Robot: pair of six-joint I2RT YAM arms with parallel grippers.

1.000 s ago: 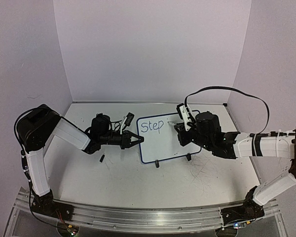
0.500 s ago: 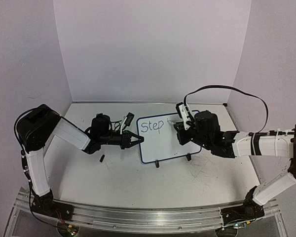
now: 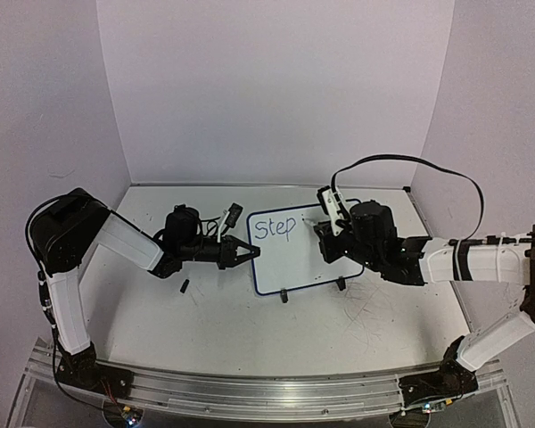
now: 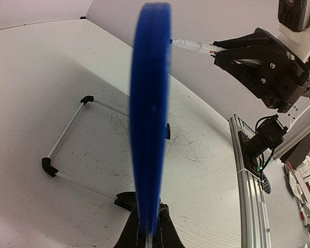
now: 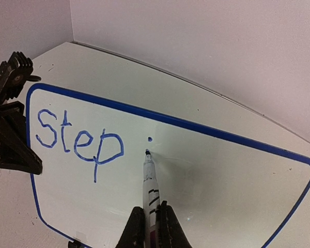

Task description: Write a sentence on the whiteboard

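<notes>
The whiteboard (image 3: 305, 259) stands propped on its wire stand mid-table, blue-framed. It bears the word "Step" (image 5: 77, 138) in blue marker and a single dot (image 5: 150, 139) to its right. My right gripper (image 5: 151, 219) is shut on a white marker (image 5: 149, 178) whose tip rests at the board just below the dot. My left gripper (image 4: 149, 227) is shut on the board's left edge (image 4: 150, 113), which fills the left wrist view edge-on. In the top view the left gripper (image 3: 248, 251) is at the board's left side and the right gripper (image 3: 325, 234) is over its right half.
A small black marker cap (image 3: 185, 286) lies on the table left of the board. The wire stand (image 4: 67, 134) shows behind the board. The right arm's cable (image 3: 410, 165) loops above it. White walls close in the back and sides.
The right gripper has shifted slightly with the marker near the board. The left arm and the board have not moved.
</notes>
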